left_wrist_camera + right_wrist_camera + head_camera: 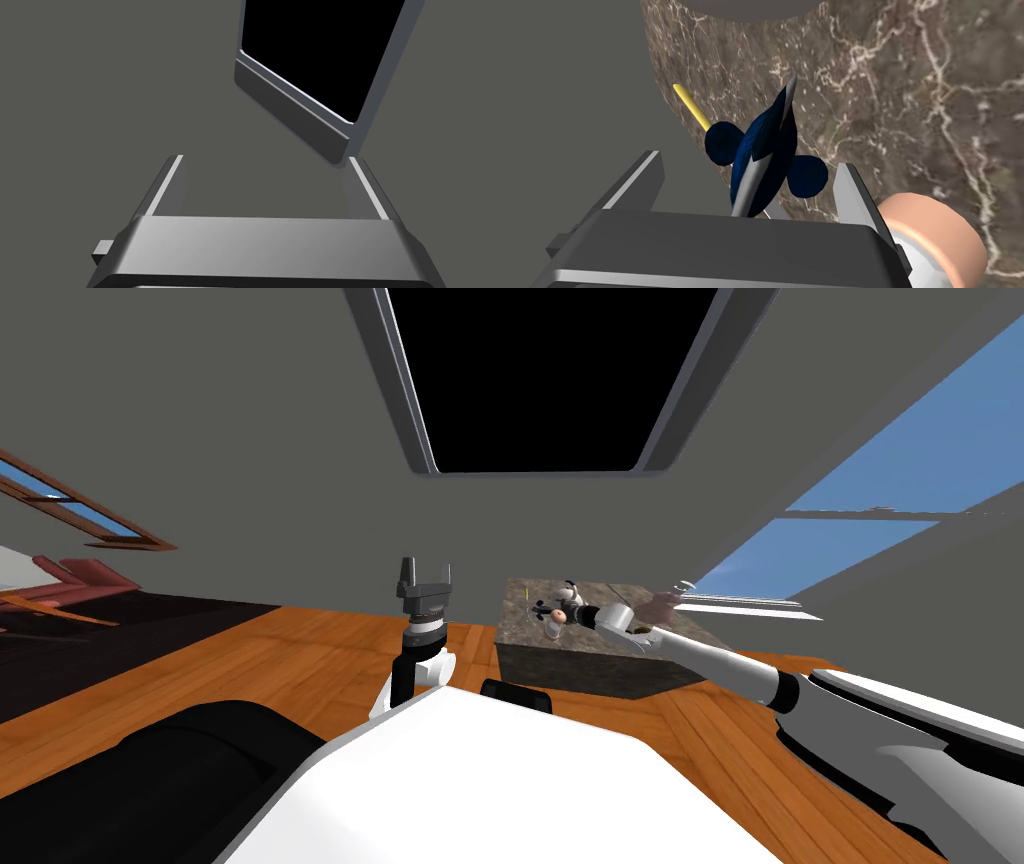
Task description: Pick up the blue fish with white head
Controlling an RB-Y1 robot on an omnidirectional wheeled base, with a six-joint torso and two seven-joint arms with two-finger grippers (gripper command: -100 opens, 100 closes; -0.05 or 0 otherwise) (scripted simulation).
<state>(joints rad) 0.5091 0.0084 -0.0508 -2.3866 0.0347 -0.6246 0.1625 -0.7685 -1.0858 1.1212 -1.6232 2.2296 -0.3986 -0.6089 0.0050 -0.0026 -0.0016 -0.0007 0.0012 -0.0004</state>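
Note:
The fish (767, 160) is dark blue with a white-grey stripe and round side fins. It lies on a brown marble table top (912, 100), near its edge. My right gripper (749, 177) is open around it, one finger on each side, neither touching it. In the head view the right gripper (562, 613) reaches over the low marble table (600, 663), with the fish (543, 612) a small dark shape at its tip. My left gripper (424, 578) is held up in front of my chest, away from the table, open and empty (265, 159).
A white cylinder with a pink cap (937, 240) lies just beside one right finger. A thin yellow stick (692, 107) lies past the fish, and a grey round thing (747, 6) sits further on. Orange wood floor (300, 668) surrounds the table.

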